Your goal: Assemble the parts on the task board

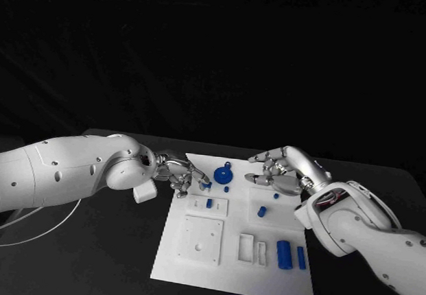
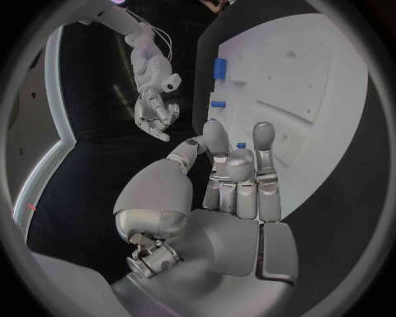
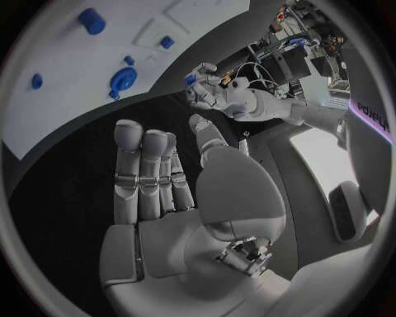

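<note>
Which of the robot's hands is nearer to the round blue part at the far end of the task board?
Left. The left hand is just beside the round blue part; the right hand hovers slightly farther off on its other side.

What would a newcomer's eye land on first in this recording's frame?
The white task board at mid-table, dotted with blue parts, the round blue part at its far edge standing out. Both silver hands hover at that far end: the left hand pinching a small blue part, the right hand holding nothing.
</note>
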Available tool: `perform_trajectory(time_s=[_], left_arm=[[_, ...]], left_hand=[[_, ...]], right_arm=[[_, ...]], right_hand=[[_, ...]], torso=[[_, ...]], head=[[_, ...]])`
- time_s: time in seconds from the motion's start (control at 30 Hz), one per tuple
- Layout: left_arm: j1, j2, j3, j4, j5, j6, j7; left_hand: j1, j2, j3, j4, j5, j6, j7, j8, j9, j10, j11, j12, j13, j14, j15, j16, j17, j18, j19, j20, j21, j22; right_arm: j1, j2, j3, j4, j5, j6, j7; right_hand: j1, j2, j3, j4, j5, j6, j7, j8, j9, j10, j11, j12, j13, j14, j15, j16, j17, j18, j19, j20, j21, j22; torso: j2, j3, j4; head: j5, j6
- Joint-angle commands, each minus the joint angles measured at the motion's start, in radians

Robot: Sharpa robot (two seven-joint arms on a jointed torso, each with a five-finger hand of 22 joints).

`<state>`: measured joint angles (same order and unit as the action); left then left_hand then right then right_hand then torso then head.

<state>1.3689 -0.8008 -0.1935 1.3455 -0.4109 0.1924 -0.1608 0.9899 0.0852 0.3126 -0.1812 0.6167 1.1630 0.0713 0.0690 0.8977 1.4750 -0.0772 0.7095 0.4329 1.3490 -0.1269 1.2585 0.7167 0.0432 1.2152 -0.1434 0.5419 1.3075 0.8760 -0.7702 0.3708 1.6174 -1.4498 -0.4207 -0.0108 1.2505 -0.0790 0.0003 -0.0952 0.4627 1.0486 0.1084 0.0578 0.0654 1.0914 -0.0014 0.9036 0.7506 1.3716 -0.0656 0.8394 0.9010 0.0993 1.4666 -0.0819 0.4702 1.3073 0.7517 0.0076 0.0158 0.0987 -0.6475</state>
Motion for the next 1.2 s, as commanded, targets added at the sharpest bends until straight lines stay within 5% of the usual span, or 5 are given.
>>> perform_trajectory(time_s=[0.03,0.1,0.2,0.43,1.2], left_arm=[[0.002,0.004,0.001,0.01,-0.129,-0.105,-0.118],[0.002,0.006,0.001,0.021,-0.21,-0.143,-0.162],[0.002,0.01,0.0,0.042,-0.322,-0.189,-0.211],[0.002,0.024,-0.014,0.093,-0.511,-0.29,-0.3],[-0.002,0.059,-0.041,0.176,-0.708,-0.392,-0.419]], left_hand=[[0.0,-0.011,0.108,-0.1,0.005,0.101,-0.089,-0.001,-0.001,0.003,-0.017,-0.007,0.001,0.005,-0.008,-0.004,0.0,-0.018,0.002,-0.006,-0.004,0.018],[-0.003,-0.018,0.121,-0.1,0.004,0.105,-0.091,-0.001,-0.002,0.009,-0.019,-0.011,0.0,0.012,-0.01,-0.004,0.002,-0.018,0.008,-0.009,-0.004,0.018],[-0.012,-0.064,0.284,-0.096,-0.172,0.114,-0.089,-0.001,-0.013,0.019,-0.02,-0.018,-0.003,0.023,-0.013,-0.002,0.01,-0.014,0.015,-0.011,0.001,0.019],[-0.026,-0.1,0.345,-0.074,-0.168,0.131,-0.096,-0.001,-0.003,0.032,-0.028,-0.016,-0.003,0.046,-0.017,-0.005,0.025,-0.009,0.027,-0.013,0.01,0.018],[-0.041,-0.122,0.389,-0.072,-0.167,0.15,-0.102,-0.001,0.003,0.036,-0.033,0.012,-0.014,0.07,-0.019,-0.002,0.058,0.002,0.039,-0.008,0.02,0.018]], right_arm=[[0.0,-0.014,0.021,-0.016,0.102,-0.038,0.019],[0.0,-0.022,0.054,-0.035,0.135,-0.041,0.02],[0.0,-0.027,0.094,-0.068,0.164,-0.048,0.025],[0.004,-0.027,0.143,-0.155,0.218,-0.063,0.038],[0.036,-0.001,0.156,-0.299,0.239,-0.059,0.047]], right_hand=[[0.008,-0.002,0.001,-0.004,0.011,-0.006,-0.001,0.005,-0.001,-0.001,0.006,-0.002,-0.001,-0.004,0.005,0.0,-0.001,0.008,0.002,0.003,-0.001,0.048],[0.009,-0.002,0.005,-0.005,0.018,-0.006,-0.001,0.004,-0.001,-0.001,0.006,-0.001,-0.003,-0.004,0.005,0.001,-0.002,0.008,0.002,0.003,-0.001,0.048],[0.007,-0.002,0.007,-0.006,0.022,-0.004,-0.001,0.004,-0.001,0.0,0.005,-0.001,-0.004,-0.003,0.004,0.001,-0.002,0.008,0.003,0.003,0.002,0.049],[0.006,-0.003,0.011,-0.007,0.031,-0.003,-0.001,0.004,-0.001,0.001,0.005,0.0,-0.005,-0.002,0.004,0.003,-0.002,0.007,0.005,0.002,0.006,0.05],[0.003,-0.005,0.02,-0.017,0.037,-0.003,-0.001,0.004,-0.001,0.0,0.005,0.001,-0.01,-0.004,0.004,0.003,-0.002,0.006,0.004,0.002,0.006,0.051]], torso=[[-0.002,0.0007,-0.0004],[-0.004,0.0007,-0.0003],[-0.008,-0.0001,-0.0015],[-0.01,-0.0009,0.0003],[-0.011,-0.0012,0.0009]], head=[[0.001,-0.006],[0.001,-0.011],[0.004,-0.02],[0.008,-0.036],[0.015,-0.063]])
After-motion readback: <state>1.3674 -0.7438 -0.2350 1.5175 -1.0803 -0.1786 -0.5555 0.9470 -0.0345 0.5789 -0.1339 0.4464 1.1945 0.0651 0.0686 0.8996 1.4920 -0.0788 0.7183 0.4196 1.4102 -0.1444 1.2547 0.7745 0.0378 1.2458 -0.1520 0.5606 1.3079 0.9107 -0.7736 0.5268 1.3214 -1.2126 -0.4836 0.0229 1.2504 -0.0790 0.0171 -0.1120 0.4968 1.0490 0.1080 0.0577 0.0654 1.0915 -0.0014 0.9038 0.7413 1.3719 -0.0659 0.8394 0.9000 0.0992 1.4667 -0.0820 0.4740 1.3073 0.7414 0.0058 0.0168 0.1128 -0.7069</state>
